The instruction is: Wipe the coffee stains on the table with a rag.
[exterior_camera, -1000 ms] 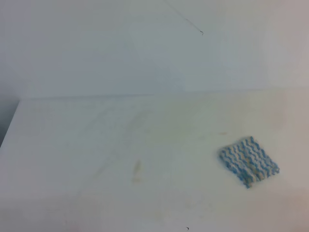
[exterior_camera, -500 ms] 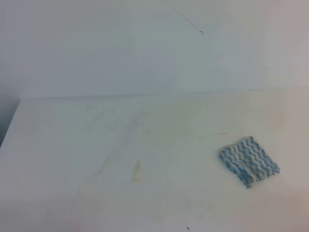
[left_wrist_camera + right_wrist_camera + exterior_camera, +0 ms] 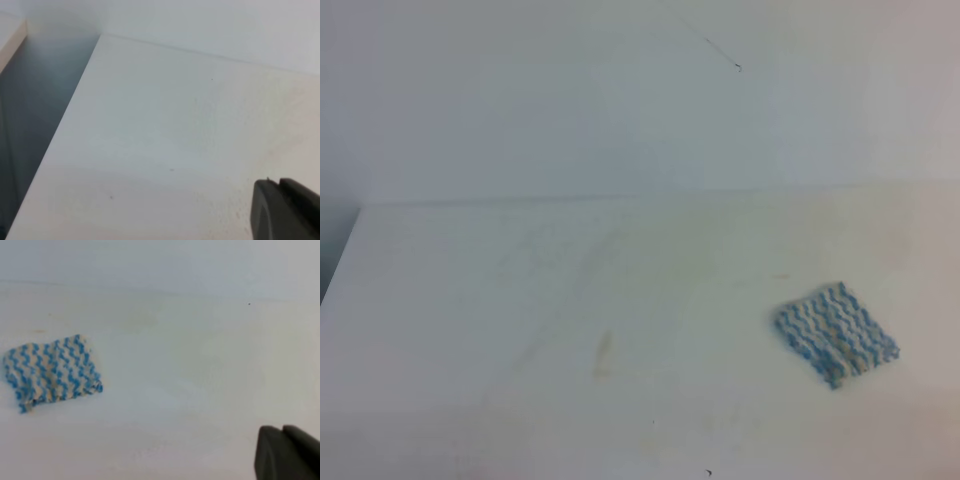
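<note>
So the rag [image 3: 836, 334] is lying flat on the table [image 3: 440, 300] at the lower right of the high view, nothing touching it. Only a faint tan smear of the coffee stains [image 3: 604, 354] is showing, lower centre, well apart from the cloth, plus some pale yellowish haze above it.

The right gripper [image 3: 286, 454] is peeking in at the bottom right corner of its wrist view with its fingers pressed together, holding nothing, and the rag is sitting at the left of that frame. The left gripper [image 3: 284, 209] is in the bottom right corner of its own view too, fingers looking together and empty.

If wiping is the step coming up, I'm thinking the right arm needs to spread its fingers first, come down over the cloth's middle, pinch a good fold, then drag toward the smear while keeping the cloth pressed flat.
</note>
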Robot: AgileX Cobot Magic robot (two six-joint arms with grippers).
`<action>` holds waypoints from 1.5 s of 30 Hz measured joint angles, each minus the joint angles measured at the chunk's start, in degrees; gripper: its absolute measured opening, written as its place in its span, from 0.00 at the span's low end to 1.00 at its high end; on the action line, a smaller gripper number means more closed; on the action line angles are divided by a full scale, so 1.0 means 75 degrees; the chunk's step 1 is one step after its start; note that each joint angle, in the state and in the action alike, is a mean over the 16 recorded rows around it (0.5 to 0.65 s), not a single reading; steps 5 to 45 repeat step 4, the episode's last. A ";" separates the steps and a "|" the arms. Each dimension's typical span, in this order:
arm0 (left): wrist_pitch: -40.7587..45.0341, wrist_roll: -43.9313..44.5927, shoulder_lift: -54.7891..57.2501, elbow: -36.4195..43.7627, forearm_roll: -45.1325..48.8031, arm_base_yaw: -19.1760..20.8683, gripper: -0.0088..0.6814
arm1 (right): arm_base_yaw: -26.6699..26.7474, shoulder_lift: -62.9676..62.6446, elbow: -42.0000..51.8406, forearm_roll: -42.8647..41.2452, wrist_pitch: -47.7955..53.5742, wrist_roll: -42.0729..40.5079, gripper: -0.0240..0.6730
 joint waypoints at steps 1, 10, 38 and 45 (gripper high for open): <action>0.0000 0.0000 0.0000 0.0000 0.0000 0.0000 0.01 | 0.0000 0.0000 0.0000 0.0000 0.0000 0.0000 0.03; 0.0000 0.0000 0.0000 0.0000 0.0000 0.0000 0.01 | 0.0000 0.0000 0.0000 0.0000 0.0000 0.0000 0.03; 0.0000 0.0000 0.0000 0.0000 0.0000 0.0000 0.01 | 0.0000 0.0000 0.0000 0.0000 0.0000 0.0000 0.03; 0.0000 0.0000 0.0000 0.0000 0.0000 0.0000 0.01 | 0.0000 0.0000 0.0000 0.0000 0.0000 0.0000 0.03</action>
